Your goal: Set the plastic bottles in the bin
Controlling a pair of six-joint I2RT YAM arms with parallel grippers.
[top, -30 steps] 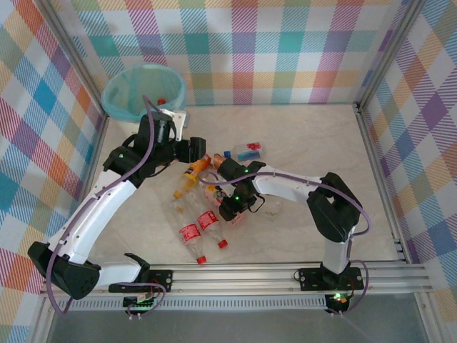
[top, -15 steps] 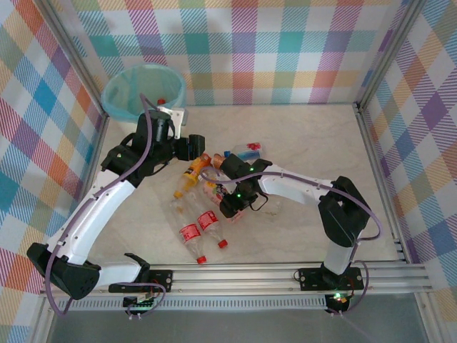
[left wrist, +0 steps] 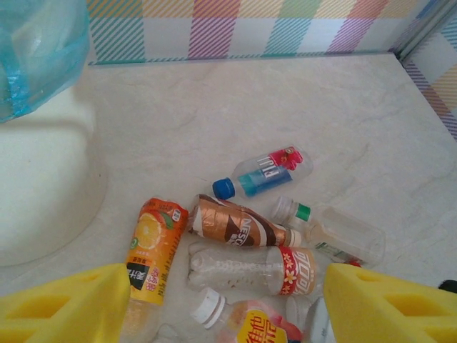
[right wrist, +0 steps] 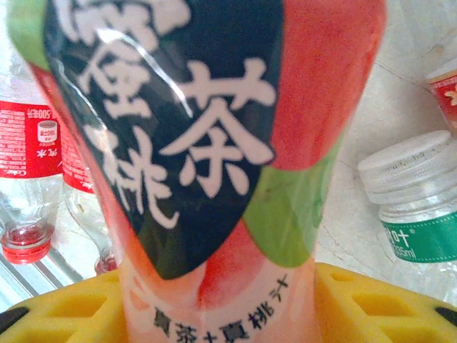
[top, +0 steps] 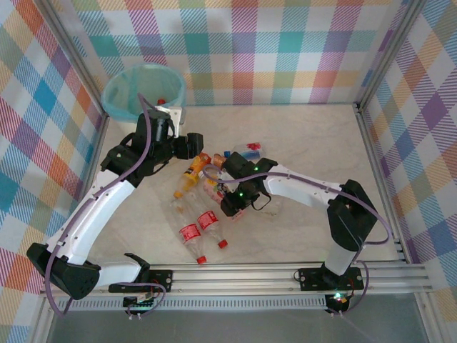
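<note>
The right pincer (right wrist: pixel 221 307) is pinched on a pink-labelled bottle (right wrist: pixel 214 143), which is gripped between the 2 yellow fingers (right wrist: pixel 71 311). This bottle belongs to the cluster of plastic bottles (top: pixel 203 214) at the middle of the table (top: pixel 307 143). The left pincer (left wrist: pixel 228 307) is held spread at the bin-side edge of that cluster, with nothing between its fingers. The bin (top: pixel 114 93) is placed at the far left corner. 2 red-labelled bottles (top: pixel 190 232) lie nearest the arm bases.
</note>
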